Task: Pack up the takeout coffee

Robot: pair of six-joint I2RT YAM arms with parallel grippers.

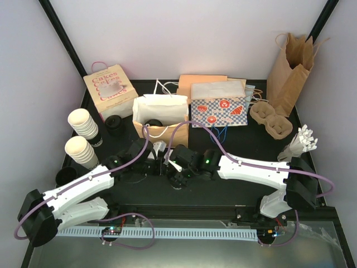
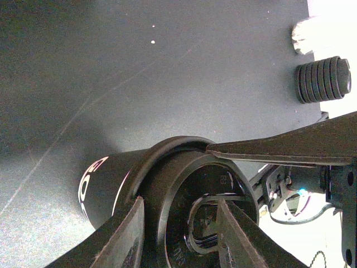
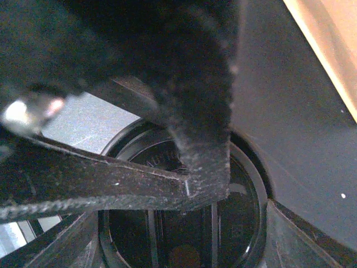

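Here, takeout coffee (image 2: 111, 184) sits within the left end effector (image 2: 179, 202).

Cake box (image 1: 110, 89), stacked cups (image 1: 83, 125) and brown bag (image 1: 288, 71) stand apart.

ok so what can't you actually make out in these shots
- left wrist view: the pink lettering on the dark cup is cut off by the left hand's finger.
- top view: the dark cup is hidden where the left hand and right hand meet.
- right wrist view: a blurred black part covers much of the black lid; cup body out of sight.
- any view: whether either hand truly grips.
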